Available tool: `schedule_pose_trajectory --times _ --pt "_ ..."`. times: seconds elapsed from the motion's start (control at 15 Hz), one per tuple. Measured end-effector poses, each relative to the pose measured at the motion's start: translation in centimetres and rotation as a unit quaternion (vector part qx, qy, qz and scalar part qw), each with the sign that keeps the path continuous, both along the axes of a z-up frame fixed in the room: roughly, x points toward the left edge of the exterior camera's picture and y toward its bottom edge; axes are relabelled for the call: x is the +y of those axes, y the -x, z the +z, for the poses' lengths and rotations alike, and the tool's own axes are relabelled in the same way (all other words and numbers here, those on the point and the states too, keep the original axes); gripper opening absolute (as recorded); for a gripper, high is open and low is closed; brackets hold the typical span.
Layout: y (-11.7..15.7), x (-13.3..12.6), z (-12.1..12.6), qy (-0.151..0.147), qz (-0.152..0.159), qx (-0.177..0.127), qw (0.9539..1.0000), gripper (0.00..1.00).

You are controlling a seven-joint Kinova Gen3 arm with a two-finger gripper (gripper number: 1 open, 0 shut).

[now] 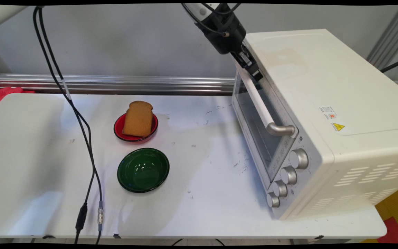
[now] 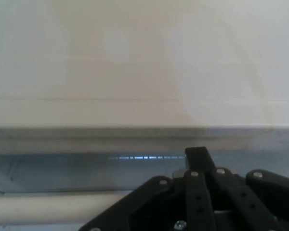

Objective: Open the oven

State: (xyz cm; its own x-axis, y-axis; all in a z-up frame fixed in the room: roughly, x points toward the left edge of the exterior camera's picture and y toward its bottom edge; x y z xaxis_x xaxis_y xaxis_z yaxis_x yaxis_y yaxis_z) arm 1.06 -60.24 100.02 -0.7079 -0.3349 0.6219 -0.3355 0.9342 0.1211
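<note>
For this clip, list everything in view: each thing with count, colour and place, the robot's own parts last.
cream metal toaster oven: one, right side of the table, door shut.
white bar door handle: one, across the top of the oven's glass door.
silver knobs: four, in a row on the oven's front.
red shallow bowl: one, table centre-left.
brown slice of toast: one, lying in the red bowl.
dark green bowl: one, empty, just nearer than the red one.
white table: one.
black cables: two, hanging at left.
black two-finger gripper: one, at the handle's far end.

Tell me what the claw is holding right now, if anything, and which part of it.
The claw sits at the far end of the oven door's handle, near the top edge. It is shut and does not actually grip the handle.
</note>
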Motion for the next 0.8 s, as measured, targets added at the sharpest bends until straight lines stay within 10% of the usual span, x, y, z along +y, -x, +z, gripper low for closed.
schedule_pose_trajectory --times 0.8 --pt "-2.9 1.2 -1.5 -0.011 -0.004 -0.030 0.9995 0.00"
